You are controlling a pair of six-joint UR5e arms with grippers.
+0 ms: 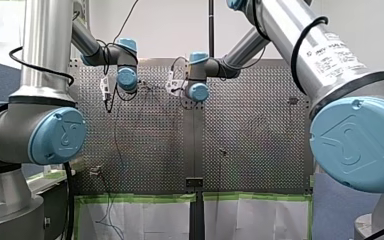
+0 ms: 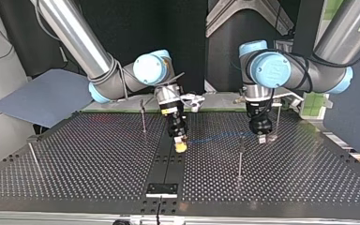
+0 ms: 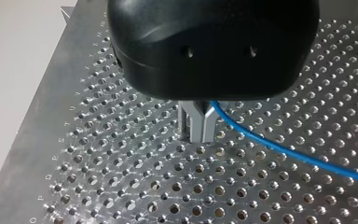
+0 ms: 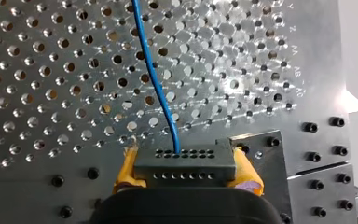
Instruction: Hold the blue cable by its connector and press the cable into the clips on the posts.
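Right wrist view: the right gripper (image 4: pixel 187 170) was seen clamped by its yellow pads (image 4: pixel 249 175) on the dark connector (image 4: pixel 186 158). From it the blue cable (image 4: pixel 156 84) was run across the perforated table (image 4: pixel 42 93). The left gripper (image 3: pixel 199 127) was shown with metal fingers (image 3: pixel 189 122) pinched shut on the blue cable, just above the table.

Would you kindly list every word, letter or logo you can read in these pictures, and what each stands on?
"UR" logo: on the blue joint caps of both arms, front view.
"T", "S", "R", "Q", "P": engraved along the table edge, left wrist view.
"Z", "AA", "AB": engraved along the table edge, right wrist view.
White label on my right arm, front view: print too blurred to read.
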